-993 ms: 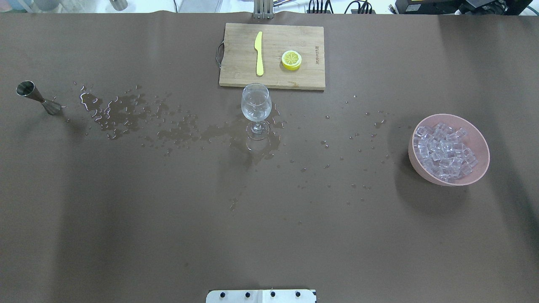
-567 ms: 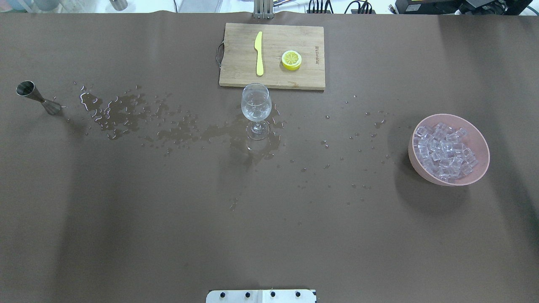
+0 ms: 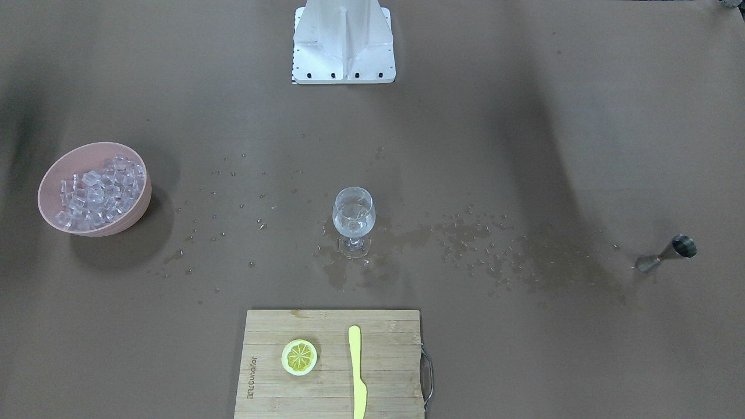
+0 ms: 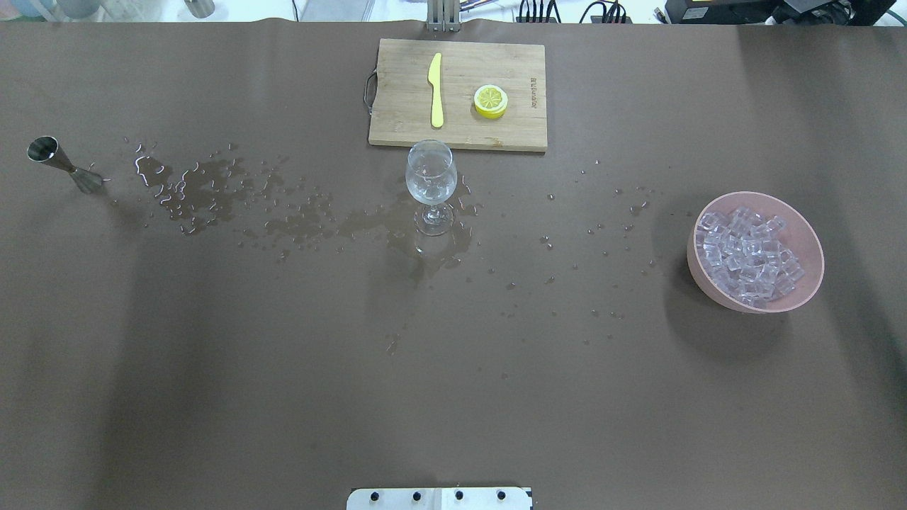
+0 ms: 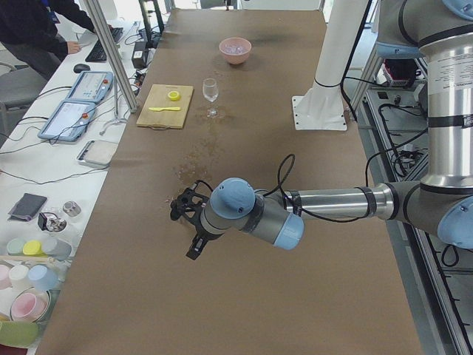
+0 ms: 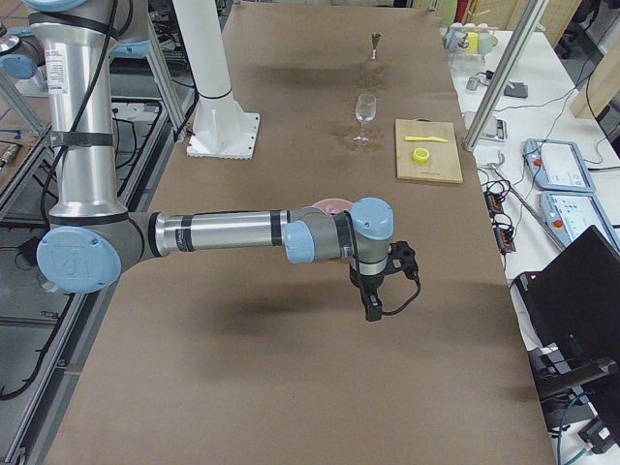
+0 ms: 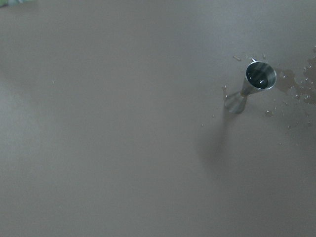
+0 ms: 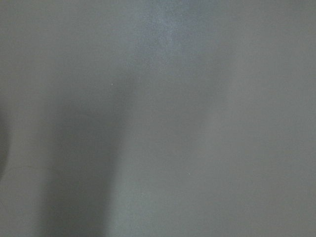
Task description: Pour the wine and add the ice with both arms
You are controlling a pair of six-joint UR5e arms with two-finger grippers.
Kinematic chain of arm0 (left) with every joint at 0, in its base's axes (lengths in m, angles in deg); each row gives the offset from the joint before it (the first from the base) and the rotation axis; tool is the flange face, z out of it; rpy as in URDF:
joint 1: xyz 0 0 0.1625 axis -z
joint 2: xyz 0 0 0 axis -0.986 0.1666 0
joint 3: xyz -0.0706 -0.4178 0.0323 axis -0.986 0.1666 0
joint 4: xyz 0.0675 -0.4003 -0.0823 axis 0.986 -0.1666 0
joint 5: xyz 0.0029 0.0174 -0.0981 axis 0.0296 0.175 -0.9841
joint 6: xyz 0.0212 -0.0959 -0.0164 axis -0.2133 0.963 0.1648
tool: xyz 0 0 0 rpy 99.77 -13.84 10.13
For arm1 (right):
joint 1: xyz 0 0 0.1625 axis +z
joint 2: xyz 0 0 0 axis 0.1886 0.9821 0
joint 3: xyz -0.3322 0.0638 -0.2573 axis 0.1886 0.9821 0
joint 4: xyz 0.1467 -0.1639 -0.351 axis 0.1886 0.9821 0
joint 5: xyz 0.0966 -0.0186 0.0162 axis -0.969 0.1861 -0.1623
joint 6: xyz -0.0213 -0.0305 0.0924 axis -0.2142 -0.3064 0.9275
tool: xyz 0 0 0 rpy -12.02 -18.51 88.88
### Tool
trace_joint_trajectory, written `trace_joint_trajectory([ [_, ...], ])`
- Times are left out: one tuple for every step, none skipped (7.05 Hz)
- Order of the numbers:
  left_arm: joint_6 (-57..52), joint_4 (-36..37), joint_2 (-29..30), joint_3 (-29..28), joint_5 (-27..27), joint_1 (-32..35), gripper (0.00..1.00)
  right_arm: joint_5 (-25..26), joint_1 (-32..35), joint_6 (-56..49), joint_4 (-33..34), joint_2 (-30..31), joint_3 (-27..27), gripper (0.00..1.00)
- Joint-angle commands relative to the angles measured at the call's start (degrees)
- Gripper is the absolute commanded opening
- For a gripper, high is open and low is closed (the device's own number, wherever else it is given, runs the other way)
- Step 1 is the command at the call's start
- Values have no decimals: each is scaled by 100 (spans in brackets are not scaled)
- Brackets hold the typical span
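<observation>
A clear wine glass (image 4: 431, 177) (image 3: 353, 216) stands mid-table in a puddle of clear spilled liquid (image 4: 205, 191). Whether wine is in it is hard to tell. The ice (image 4: 745, 256) (image 3: 99, 195) fills a pink bowl (image 4: 808, 241) on my right side. A steel jigger (image 4: 62, 164) (image 7: 255, 83) stands upright at the far left. My left gripper (image 5: 194, 250) hangs above the table near the jigger, and my right gripper (image 6: 372, 312) hangs above bare table near the bowl. Both show only in the side views, and both are open.
A wooden cutting board (image 4: 397, 106) lies behind the glass with a yellow knife (image 4: 436, 88) and a lemon slice (image 4: 490, 100) on it. Drops of liquid dot the brown table (image 4: 453, 389). The white pedestal (image 3: 343, 41) stands at the robot's edge. A person (image 5: 33, 29) sits at a side desk.
</observation>
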Motion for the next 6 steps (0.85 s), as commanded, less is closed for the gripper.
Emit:
trace_joint_trajectory([
  [1093, -200, 360, 101, 7, -192, 99, -29, 3, 6, 0, 22, -14, 100],
  [2400, -863, 387, 215, 24, -245, 99, -150, 3, 7, 0, 31, 4, 100],
  [3605, -1548, 361, 259, 407, -454, 99, -221, 3, 7, 0, 66, 4, 100],
  [4453, -1877, 335, 434, 1220, -926, 99, -222, 3, 7, 0, 66, 4, 100],
  [5009, -1889, 326, 670, 1968, -1383, 98, -222, -6, 7, 0, 66, 4, 100],
  [5528, -1889, 274, 908, 2654, -1814, 98, -222, 3, 7, 0, 75, 13, 100],
])
